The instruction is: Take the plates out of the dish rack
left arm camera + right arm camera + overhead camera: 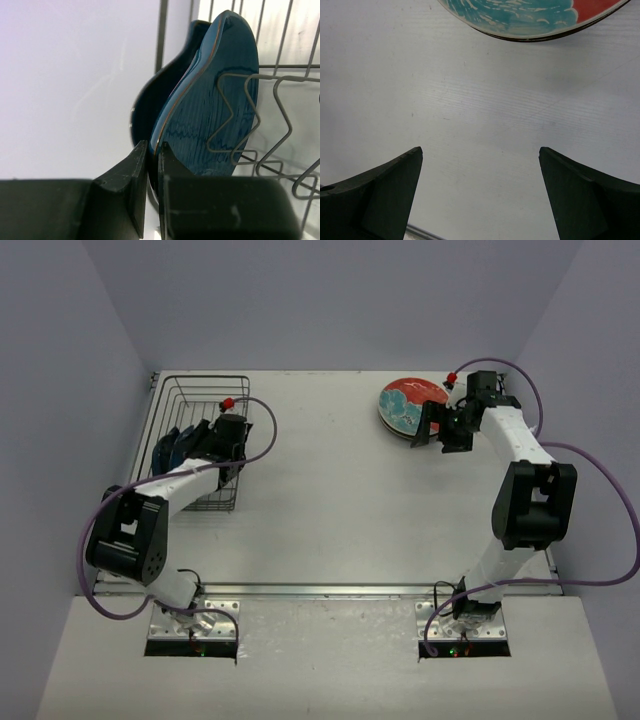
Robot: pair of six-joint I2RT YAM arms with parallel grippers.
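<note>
The wire dish rack [190,400] stands at the back left. Two plates stand on edge in it: a dark teal one [210,110] and a dark blue wavy-edged one [147,105] behind it; from the top they show as dark shapes [168,453]. My left gripper [205,445] is inside the rack, and in the left wrist view [152,147] its jaws are closed on the teal plate's rim. A stack of red plates with teal pattern [407,405] lies flat at the back right. My right gripper [437,428] is open and empty just in front of that stack [530,17], above bare table [480,150].
The rack's wire prongs [250,125] stand right beside the teal plate. The left wall runs close along the rack's left side. A metal rail [320,590] crosses the table's near edge in front of both arm bases.
</note>
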